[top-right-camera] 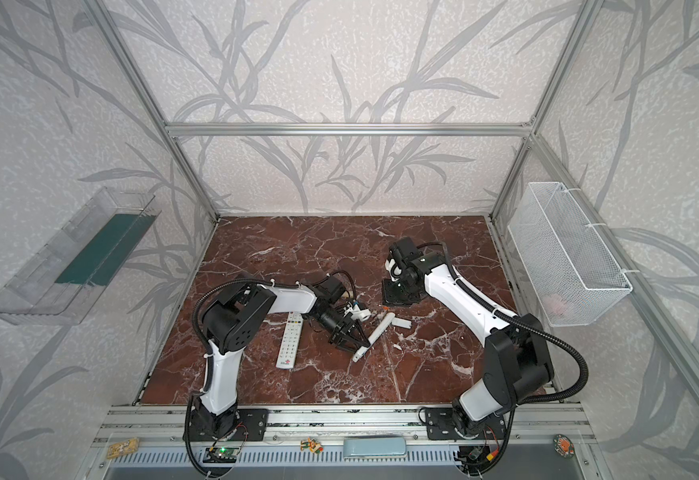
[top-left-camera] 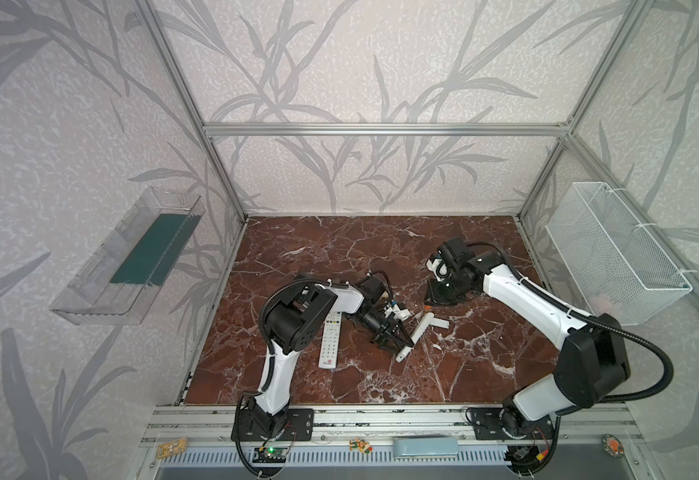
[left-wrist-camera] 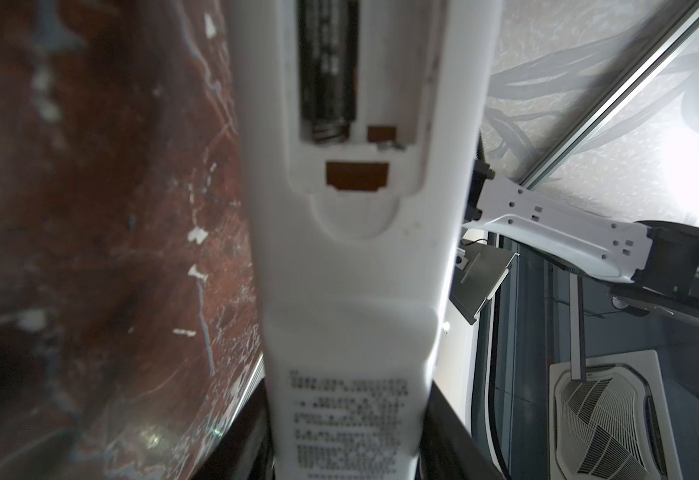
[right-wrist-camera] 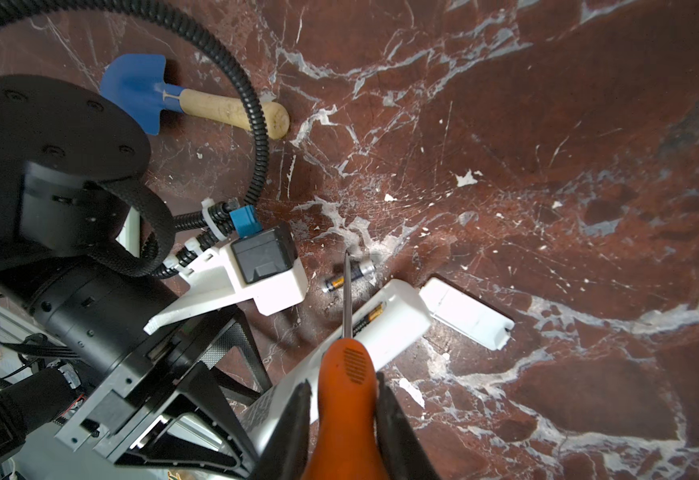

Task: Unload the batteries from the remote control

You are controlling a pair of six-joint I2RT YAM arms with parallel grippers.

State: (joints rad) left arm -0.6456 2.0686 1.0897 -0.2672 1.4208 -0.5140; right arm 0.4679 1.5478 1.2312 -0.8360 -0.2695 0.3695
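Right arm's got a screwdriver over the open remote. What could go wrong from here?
1. The screwdriver, held by the right gripper, might slip off the seated battery in the white remote and scrape the plastic.
2. Its shaft looks close to the loose battery on the table and could knock it rolling.
3. The left gripper clamps the remote's label end, so prying may twist it.

Even light; left-wrist view seemingly defocused.
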